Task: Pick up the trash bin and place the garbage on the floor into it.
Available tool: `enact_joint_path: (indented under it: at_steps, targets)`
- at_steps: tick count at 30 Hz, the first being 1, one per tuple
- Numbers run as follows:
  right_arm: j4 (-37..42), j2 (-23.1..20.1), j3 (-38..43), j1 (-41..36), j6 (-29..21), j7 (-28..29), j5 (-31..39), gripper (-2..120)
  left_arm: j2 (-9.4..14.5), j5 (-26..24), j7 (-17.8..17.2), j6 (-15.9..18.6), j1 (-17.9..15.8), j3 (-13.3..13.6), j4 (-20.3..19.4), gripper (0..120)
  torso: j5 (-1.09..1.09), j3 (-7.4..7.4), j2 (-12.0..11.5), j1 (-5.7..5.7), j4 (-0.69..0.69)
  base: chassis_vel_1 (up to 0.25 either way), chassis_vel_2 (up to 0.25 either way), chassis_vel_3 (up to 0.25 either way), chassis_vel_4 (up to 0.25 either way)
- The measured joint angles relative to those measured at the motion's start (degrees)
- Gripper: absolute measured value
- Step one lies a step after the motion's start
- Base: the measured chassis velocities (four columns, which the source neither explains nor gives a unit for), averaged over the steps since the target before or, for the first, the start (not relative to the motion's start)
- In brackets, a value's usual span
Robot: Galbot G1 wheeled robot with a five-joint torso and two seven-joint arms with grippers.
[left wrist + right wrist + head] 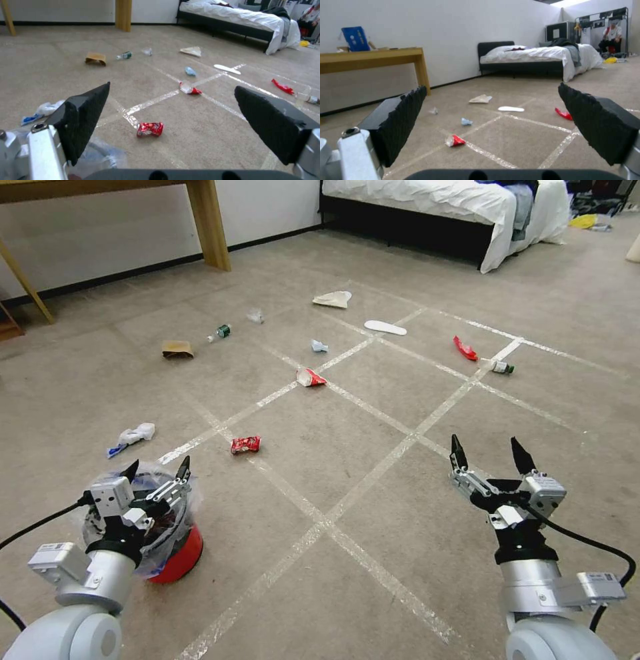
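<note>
Left tool (pixel 157 468) hanging wide open over the trash bin (pixel 180 560) standing on the floor (pixel 373 440), right tool (pixel 490 450) hovering open and empty, garbage (pixel 245 445) lying scattered, so bin not yet lifted, nothing collected

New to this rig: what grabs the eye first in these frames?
Litter scattered over the floor with its taped grid: a crumpled red drink can nearest, a tan paper bag and a green-labelled bottle farther back. At near left the left gripper hovers open over the red trash bin; the right gripper hangs open above bare carpet.
</note>
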Motion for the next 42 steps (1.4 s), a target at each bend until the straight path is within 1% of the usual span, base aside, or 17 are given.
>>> enact_joint_path:
  at_steps: [16, 31, 34, 38, 41, 42]
  targets:
    - [-0.3, -0.3, 0.1, 0.4, 0.2, 0.1, 0.0, 100, -0.1, 0.2, 0.0, -0.1, -0.1, -0.3, 0.0, 99, 0.00, 0.00, 0.0, 0.00, 0.00, 0.000, 0.000, 0.000, 0.000]
    - [-1.6, 0.1, 0.2, 1.7, -0.1, 0.6, -0.5, 100, 0.2, -0.1, -0.2, 0.2, -0.7, -0.5, 1.4, 99, 0.00, 0.00, 0.0, 0.00, 0.00, 0.000, 0.000, 0.000, 0.000]
    - [-2.2, -0.2, 0.4, 2.3, -0.6, 0.7, -0.3, 100, 1.0, -0.8, -0.3, 1.0, -1.4, -0.8, 1.7, 99, 0.01, 0.00, 0.0, 0.00, 0.00, 0.000, 0.000, 0.000, 0.000]
    - [-2.4, -0.6, 0.5, 2.4, -0.6, 0.9, 0.0, 100, 1.4, -1.2, -1.0, 1.2, -1.3, -1.5, 2.5, 99, 0.00, 0.00, 0.0, 0.00, 0.00, 0.000, 0.000, 0.000, 0.000]
    - [-2.3, -1.5, 0.7, 2.6, -1.2, 1.2, 1.0, 100, 1.9, -2.5, -1.5, 2.1, -1.0, -1.9, 2.5, 99, 0.00, 0.00, 0.0, 0.00, 0.00, 0.000, 0.000, 0.000, 0.000]
    - [-2.1, -2.5, 1.2, 2.9, -2.1, 1.5, 2.4, 100, 2.7, -4.4, -2.2, 3.6, -0.8, -2.6, 2.5, 99, -0.01, 0.00, 0.0, 0.00, 0.00, 0.000, 0.000, 0.000, 0.000]
